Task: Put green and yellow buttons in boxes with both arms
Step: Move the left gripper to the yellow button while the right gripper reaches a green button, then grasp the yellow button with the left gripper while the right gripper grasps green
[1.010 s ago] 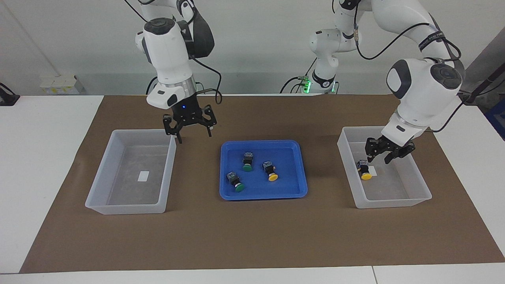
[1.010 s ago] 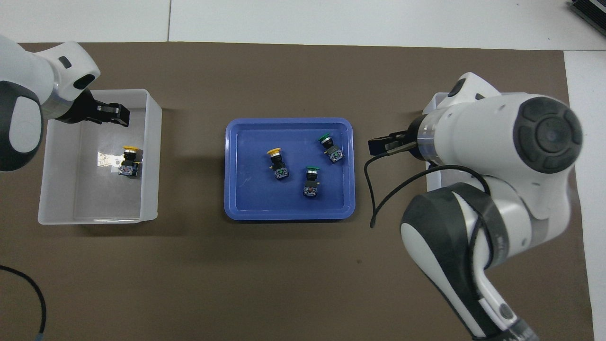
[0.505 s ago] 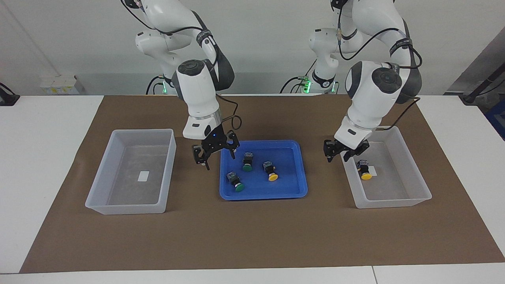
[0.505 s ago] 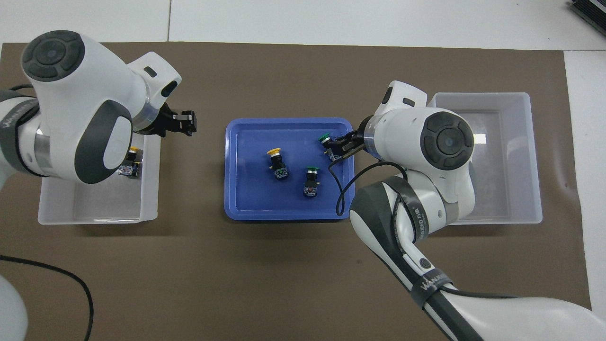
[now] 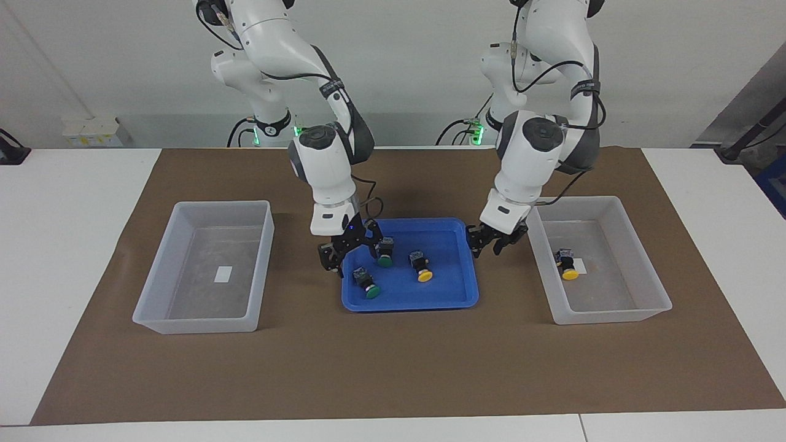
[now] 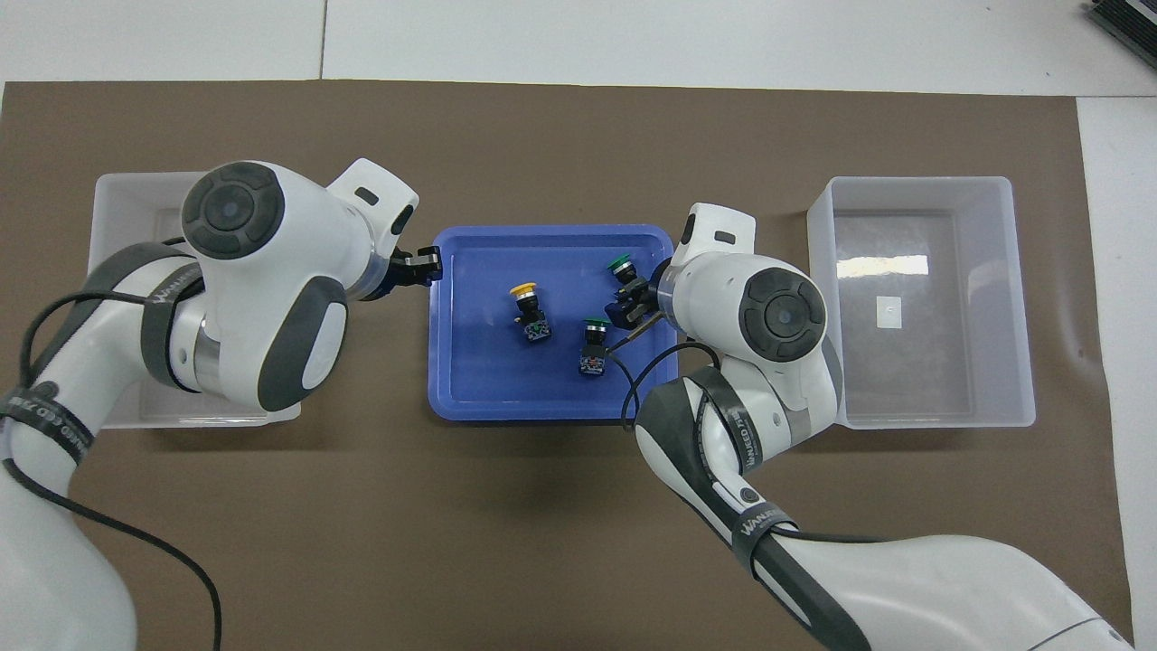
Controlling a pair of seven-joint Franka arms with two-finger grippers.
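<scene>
Two green buttons (image 5: 385,252) (image 5: 366,282) and a yellow button (image 5: 421,267) lie in the blue tray (image 5: 454,301). They also show in the overhead view: green (image 6: 592,344), green (image 6: 620,268), yellow (image 6: 529,312). A second yellow button (image 5: 566,265) lies in the box (image 5: 608,310) at the left arm's end; the left arm hides it from overhead. The box (image 5: 178,322) at the right arm's end holds only its label. My right gripper (image 5: 351,248) (image 6: 628,303) is open, low over the tray beside both green buttons. My left gripper (image 5: 494,239) (image 6: 423,268) is open over the tray's rim.
The blue tray (image 6: 551,411) sits midway between the two boxes on a brown mat. The box at the right arm's end (image 6: 922,407) stands uncovered from overhead. The left arm covers most of its box (image 6: 117,199).
Both grippers have moved in from the boxes toward the tray. The right one has come down at the green buttons. The left one has left its box and reached the tray's rim.
</scene>
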